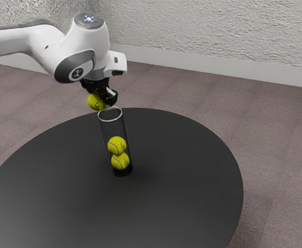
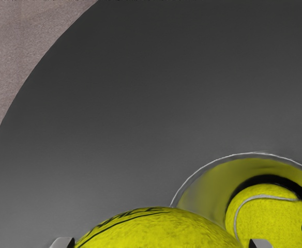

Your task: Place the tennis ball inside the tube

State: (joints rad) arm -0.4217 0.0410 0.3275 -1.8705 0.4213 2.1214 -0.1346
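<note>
My gripper (image 1: 103, 98) is shut on a yellow tennis ball (image 1: 94, 101) just above and to the exterior view's left of the tube's rim. The clear tube (image 1: 111, 120) stands upright on the table, with one tennis ball (image 1: 117, 145) resting on another tennis ball (image 1: 120, 161) inside. In the wrist view, my gripper (image 2: 161, 243) has a fingertip on either side of the held ball (image 2: 156, 230). The tube's rim (image 2: 208, 164) lies beside that ball, and a ball inside the tube (image 2: 267, 219) shows through its mouth.
The round black table (image 1: 192, 181) carries the tube. Its curved edge shows in both views, with carpeted floor (image 1: 275, 139) beyond. A textured wall (image 1: 213, 31) rises behind the floor.
</note>
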